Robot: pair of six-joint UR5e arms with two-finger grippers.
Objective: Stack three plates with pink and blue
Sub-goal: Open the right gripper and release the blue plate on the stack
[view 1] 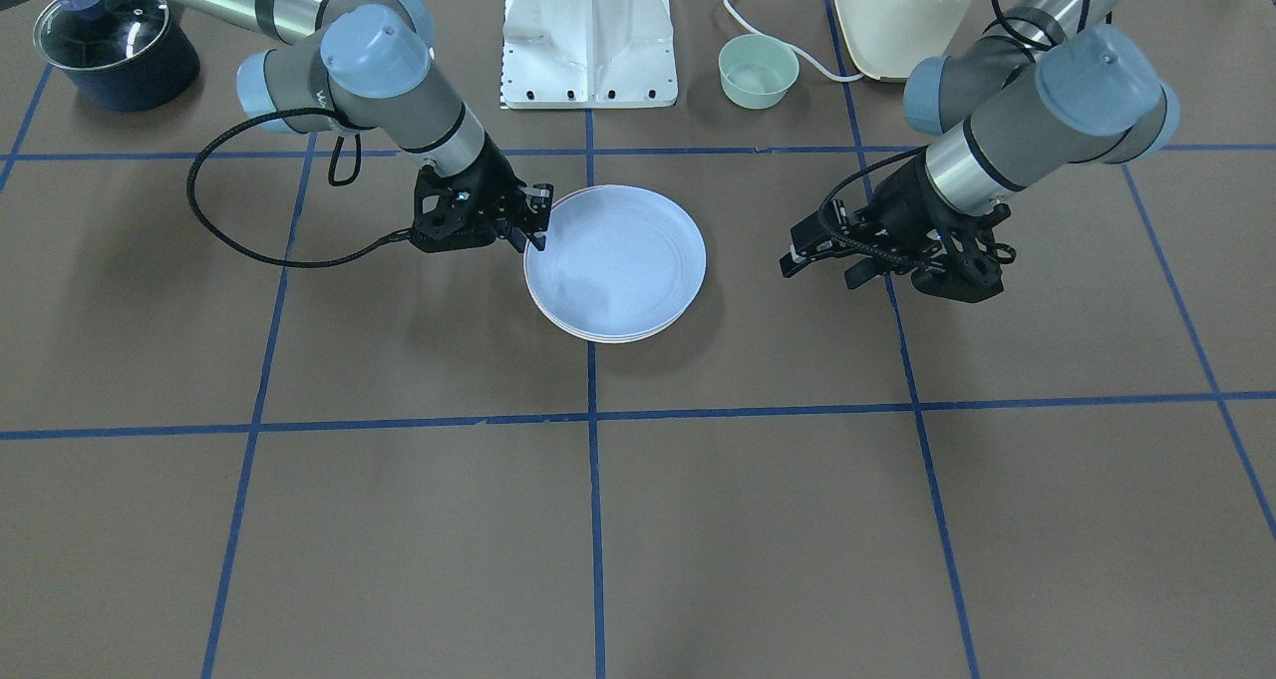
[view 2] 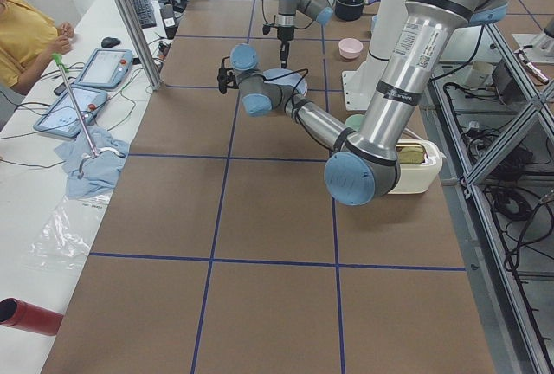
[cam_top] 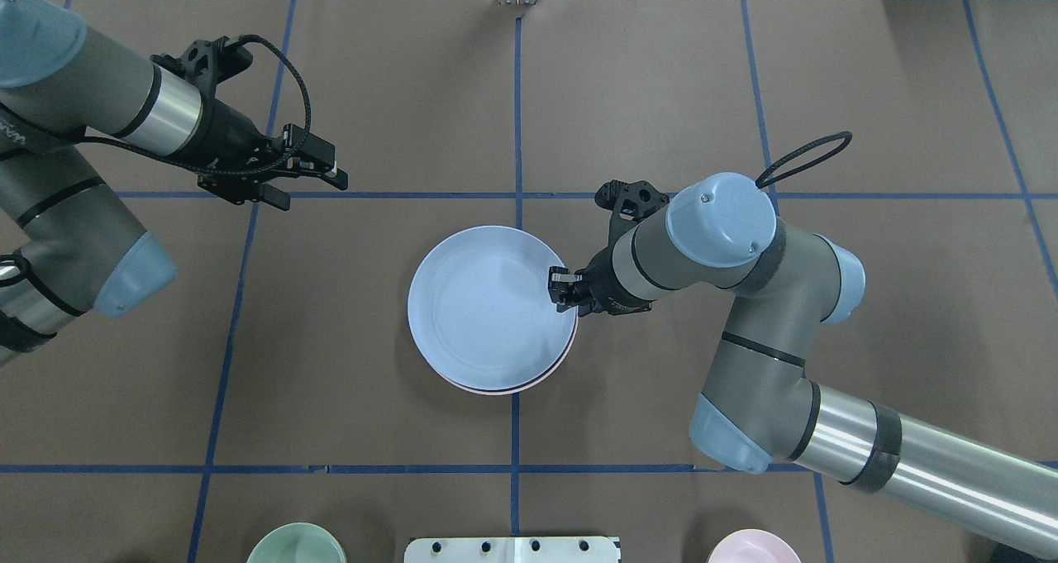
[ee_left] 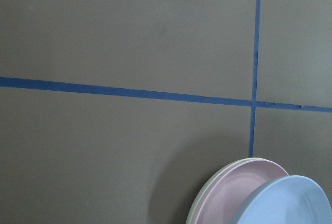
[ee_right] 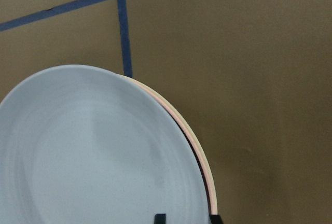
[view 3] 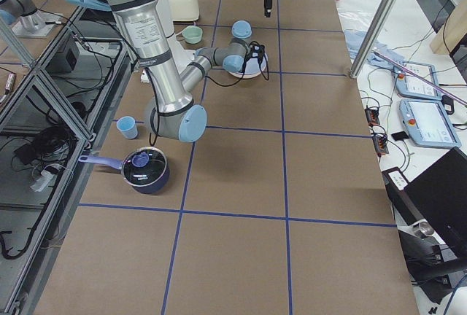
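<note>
The pale blue plate [view 1: 618, 260] is held just above the pale pink plate [ee_left: 238, 187], which sits on the cream-white plate [ee_left: 199, 206], at the table's middle. The blue plate [cam_top: 483, 307] is shifted slightly, so the pink rim [cam_top: 545, 374] shows. My right gripper [cam_top: 566, 292] is at the blue plate's edge. In the right wrist view its fingertips [ee_right: 161, 218] straddle the rim of the blue plate [ee_right: 93, 151], closed on it. My left gripper [cam_top: 310, 184] is open and empty, hovering well away from the stack. It also shows in the front-facing view [view 1: 822, 265].
A mint-green bowl [view 1: 758, 71], a white robot base [view 1: 590, 36], a cream toaster [view 1: 902, 16] and a dark lidded pot [view 1: 115, 46] stand along the robot's side. A small pink bowl [cam_top: 752, 548] and a small blue cup [view 3: 127, 127] are there too.
</note>
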